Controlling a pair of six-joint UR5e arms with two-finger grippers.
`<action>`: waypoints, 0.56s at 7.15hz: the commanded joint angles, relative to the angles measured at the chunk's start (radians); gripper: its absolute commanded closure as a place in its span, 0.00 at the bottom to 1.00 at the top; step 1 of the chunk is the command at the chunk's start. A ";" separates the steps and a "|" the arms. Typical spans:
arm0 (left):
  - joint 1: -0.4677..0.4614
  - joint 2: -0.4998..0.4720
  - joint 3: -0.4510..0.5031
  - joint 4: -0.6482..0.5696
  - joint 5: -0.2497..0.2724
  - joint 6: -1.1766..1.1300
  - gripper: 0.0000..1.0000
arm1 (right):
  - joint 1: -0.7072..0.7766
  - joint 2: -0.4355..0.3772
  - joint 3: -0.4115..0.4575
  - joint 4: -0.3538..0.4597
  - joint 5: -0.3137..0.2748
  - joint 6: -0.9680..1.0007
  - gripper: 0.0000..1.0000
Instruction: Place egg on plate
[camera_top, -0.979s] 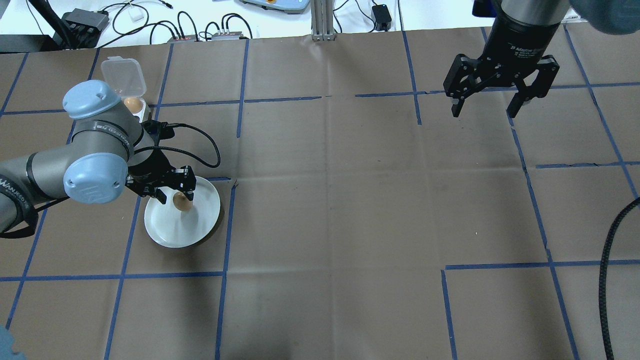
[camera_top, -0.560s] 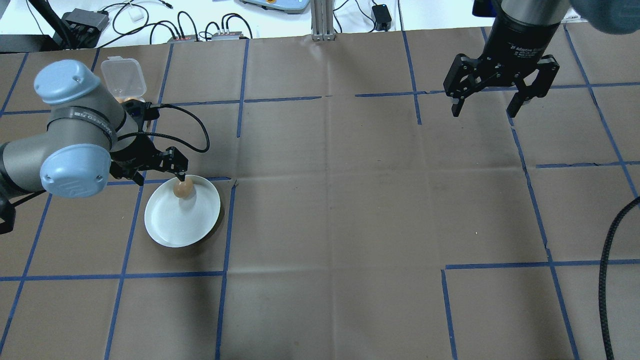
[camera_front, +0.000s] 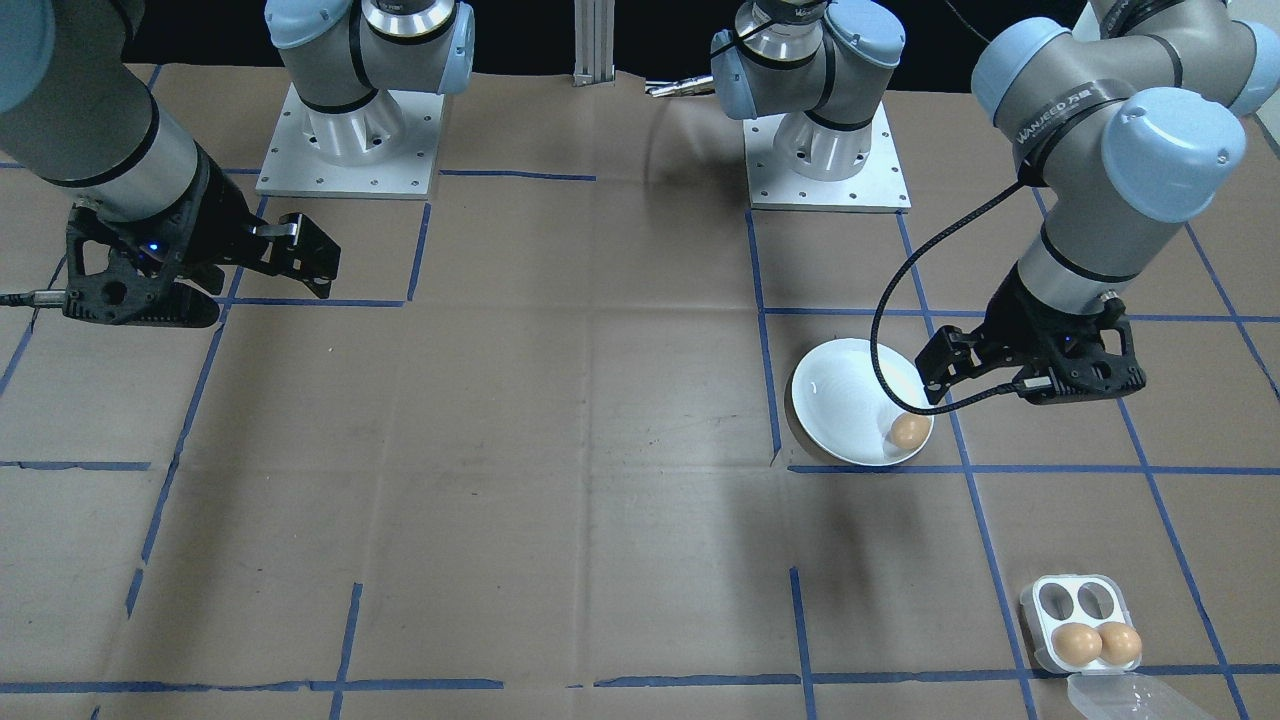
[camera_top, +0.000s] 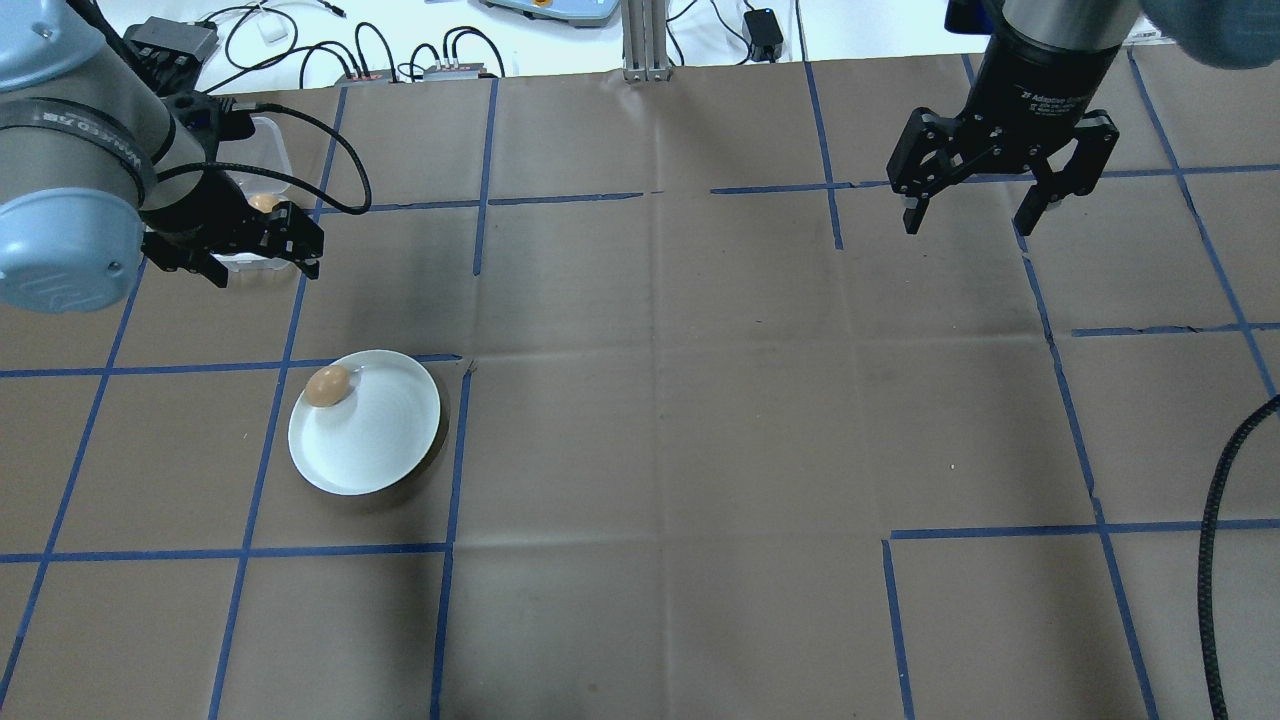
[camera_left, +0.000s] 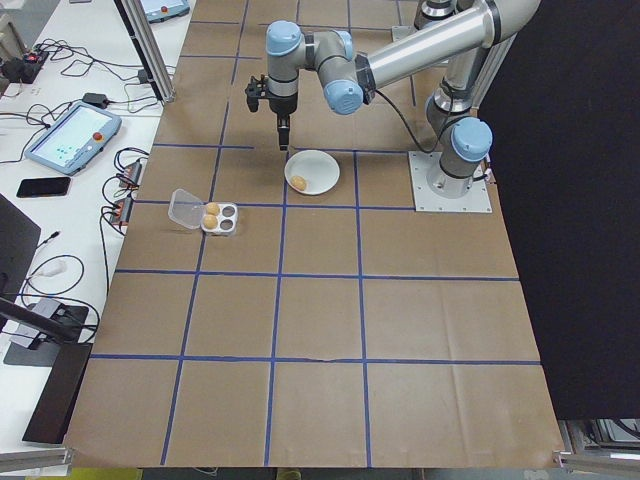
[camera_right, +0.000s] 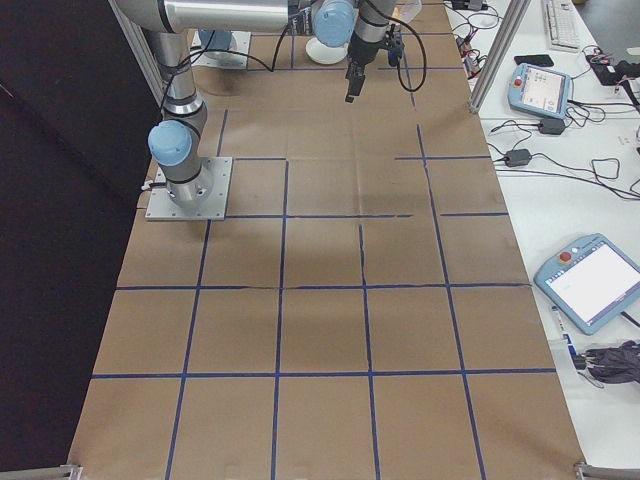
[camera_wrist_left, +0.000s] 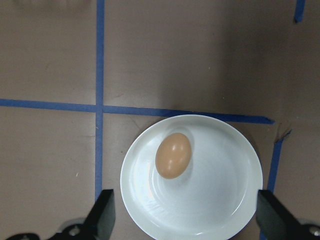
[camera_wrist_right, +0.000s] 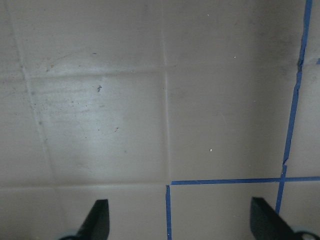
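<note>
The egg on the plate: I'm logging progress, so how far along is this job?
Done, by the look of it: the egg lies on the plate, near its rim, with nothing touching it. In hand: nothing; the left gripper is open and empty, away from the plate toward the egg tray, which holds two more eggs. The right gripper hangs open, far off. Left: nothing more seems needed.

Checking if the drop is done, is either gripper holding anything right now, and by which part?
Nothing is held. The left gripper and right gripper both have open, empty jaws; the egg lies free on the plate.
</note>
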 joint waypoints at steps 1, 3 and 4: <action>0.035 -0.189 0.215 -0.009 -0.001 0.074 0.01 | 0.000 0.000 -0.001 0.000 0.000 0.000 0.00; 0.105 -0.333 0.395 -0.054 0.000 0.234 0.01 | 0.000 0.000 -0.001 0.000 0.000 0.000 0.00; 0.130 -0.356 0.446 -0.097 0.003 0.404 0.00 | 0.000 0.000 -0.001 0.000 0.000 0.000 0.00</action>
